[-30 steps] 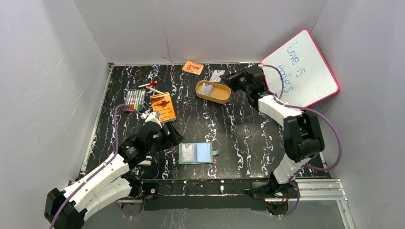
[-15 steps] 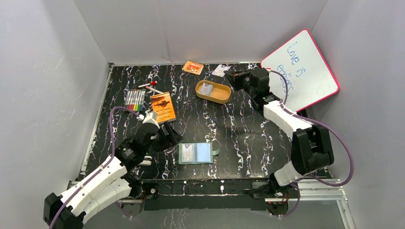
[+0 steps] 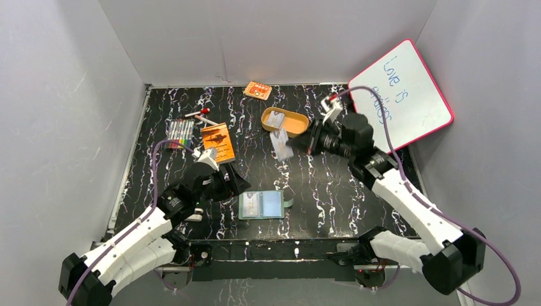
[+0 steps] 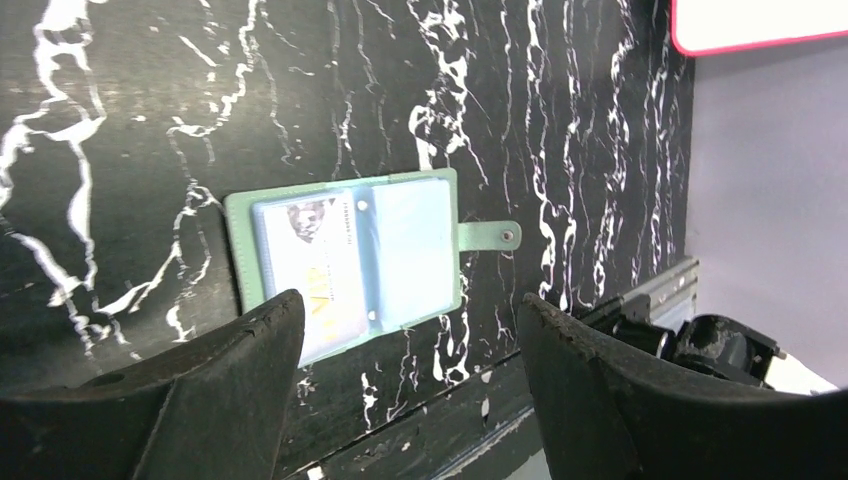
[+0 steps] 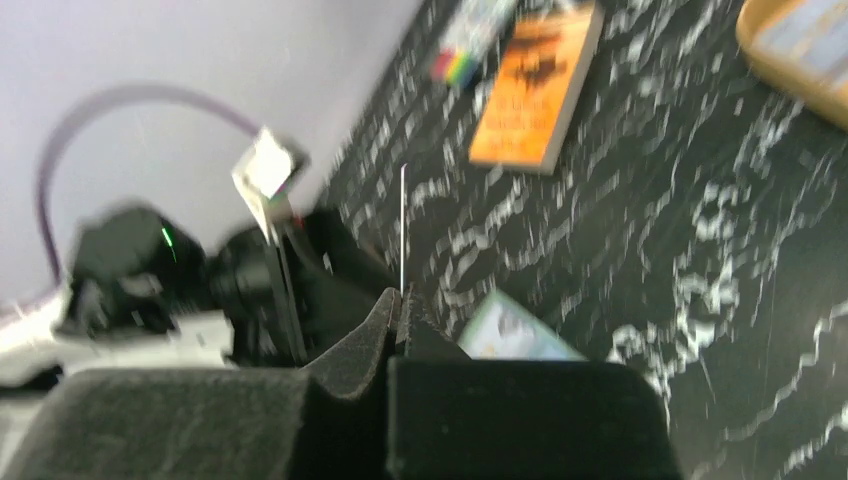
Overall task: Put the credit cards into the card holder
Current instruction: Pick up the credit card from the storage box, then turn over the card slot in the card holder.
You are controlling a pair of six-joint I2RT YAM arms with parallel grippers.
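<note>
The card holder [image 3: 261, 204] lies open near the table's front edge, green with clear pockets, one card inside its left pocket. My right gripper [image 3: 298, 145] hangs above the table's middle, shut on a pale credit card [image 3: 281, 144]. The right wrist view shows that credit card [image 5: 402, 230] edge-on, rising from the gripper [image 5: 400, 300], with the card holder [image 5: 510, 335] below. A second credit card [image 3: 275, 118] lies in the tan tray [image 3: 296, 129]. My left gripper [image 3: 233, 185] is open, just left of the holder. In the left wrist view the card holder [image 4: 350, 260] lies past that gripper [image 4: 410, 303].
An orange booklet [image 3: 218, 142] and several markers [image 3: 180, 132] lie at the left. An orange patterned packet [image 3: 258, 90] sits by the back wall. A whiteboard [image 3: 402, 92] leans in the back right corner. The table's metal front edge [image 4: 620, 300] runs close to the holder.
My right arm has swung from the back of the table, behind the tray, toward the middle, carrying the card. My left gripper has barely moved.
</note>
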